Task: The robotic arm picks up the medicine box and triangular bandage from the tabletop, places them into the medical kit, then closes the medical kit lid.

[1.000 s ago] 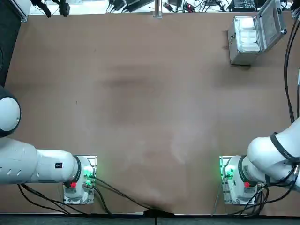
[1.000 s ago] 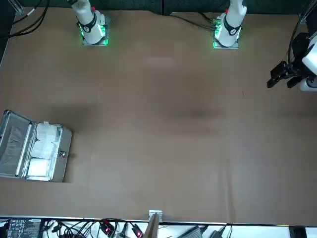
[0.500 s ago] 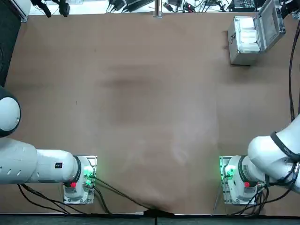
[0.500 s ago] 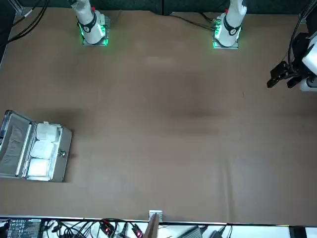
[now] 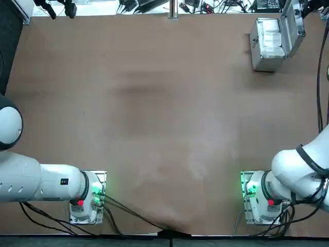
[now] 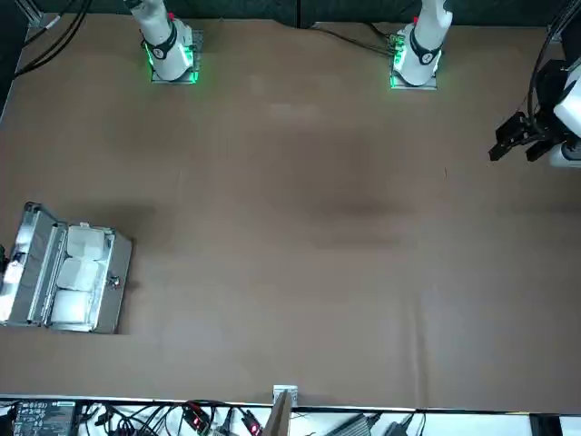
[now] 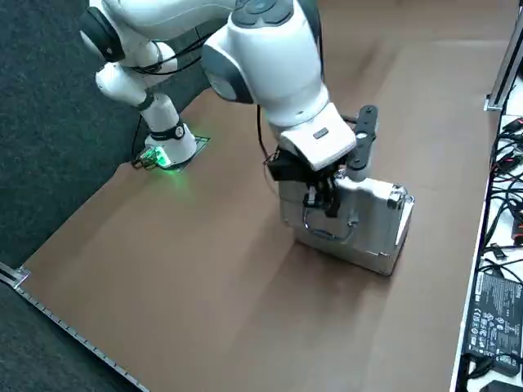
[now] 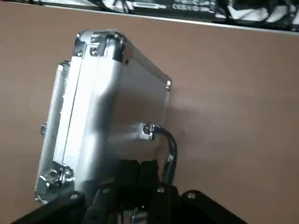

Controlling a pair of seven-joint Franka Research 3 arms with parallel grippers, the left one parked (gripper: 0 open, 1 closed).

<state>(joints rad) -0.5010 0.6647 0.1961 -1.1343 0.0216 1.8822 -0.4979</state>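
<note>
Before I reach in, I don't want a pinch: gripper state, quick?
Right gripper: closed, fingertips together, at the outer side of the raised medical kit lid by its handle; whether they touch, I can't tell.

Tabletop point(image 5: 154, 128) evenly lit, soft shadow beside the case point(image 5: 270, 46). Pale glare on its metal in the right wrist view, edges there slightly soft. Green glow at both arm bases.

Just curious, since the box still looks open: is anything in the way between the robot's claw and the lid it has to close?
Nothing visible stands between them: the right claw is right up against the outer side of the raised lid. I also see nothing between the lid and the open kit.
</note>
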